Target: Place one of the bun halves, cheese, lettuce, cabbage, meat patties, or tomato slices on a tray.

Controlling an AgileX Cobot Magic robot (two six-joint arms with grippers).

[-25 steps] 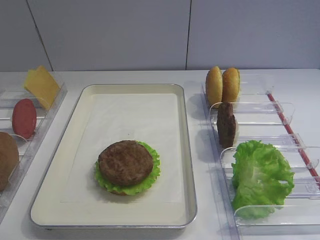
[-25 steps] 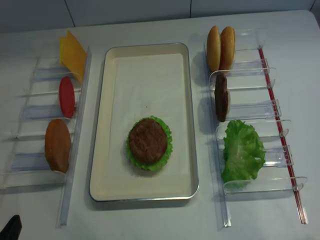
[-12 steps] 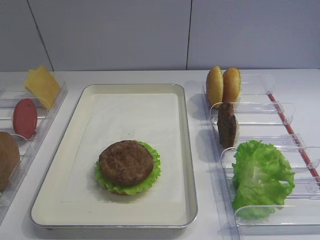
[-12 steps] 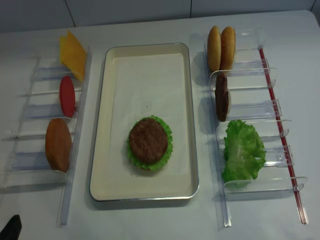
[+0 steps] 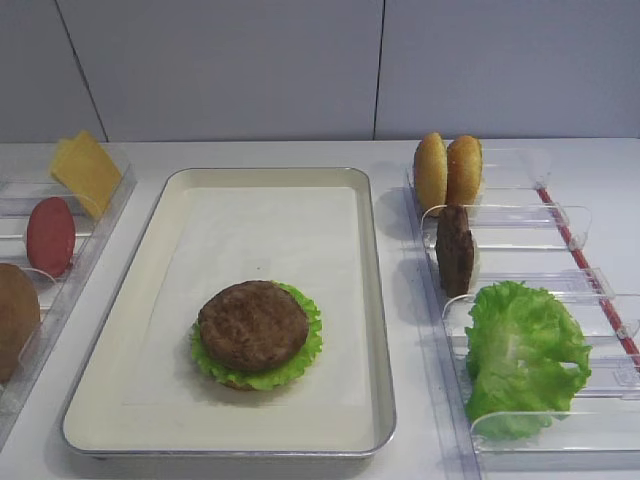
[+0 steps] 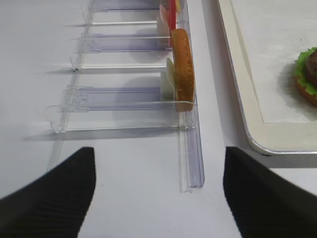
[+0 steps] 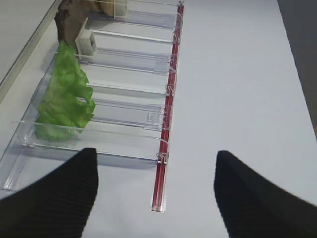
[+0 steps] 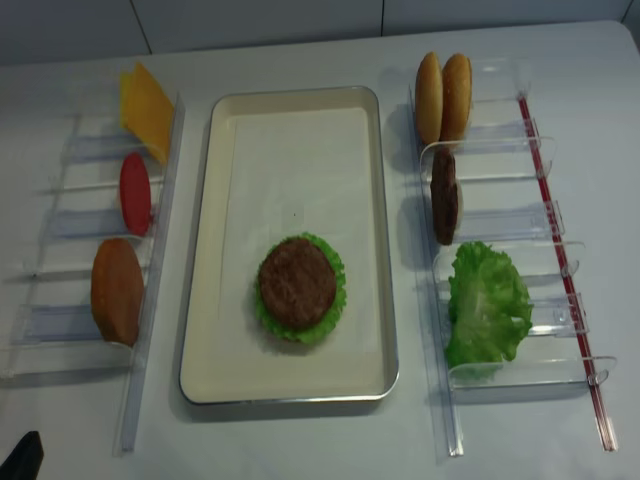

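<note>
Nothing on the table has shifted vs. a second ago; only a slight drift in the view. Cream tray (image 5: 370, 300) sits centre, paper-lined. On its near half: a meat patty (image 5: 252, 325) flat atop a lettuce leaf (image 5: 305, 345), with a bun edge just showing beneath.

Right clear rack (image 5: 520, 215), back to front: two bun halves (image 5: 447, 172) on edge, touching; second patty (image 5: 454, 249) upright; loose lettuce (image 5: 525, 355) slumped across the front slots.

Left rack (image 8: 160, 200), back to front: cheese slice (image 5: 85, 172) leaning, tomato slice (image 5: 50, 236) upright, bun half (image 8: 116, 290) on edge.

Right gripper (image 7: 156, 191): fingers (image 7: 54, 198) spread well apart, nothing between them, above the rack's near end and bare tabletop. Left gripper (image 6: 158, 191): fingers (image 6: 49, 196) likewise wide, holding nothing, near the left rack's front end.
</note>
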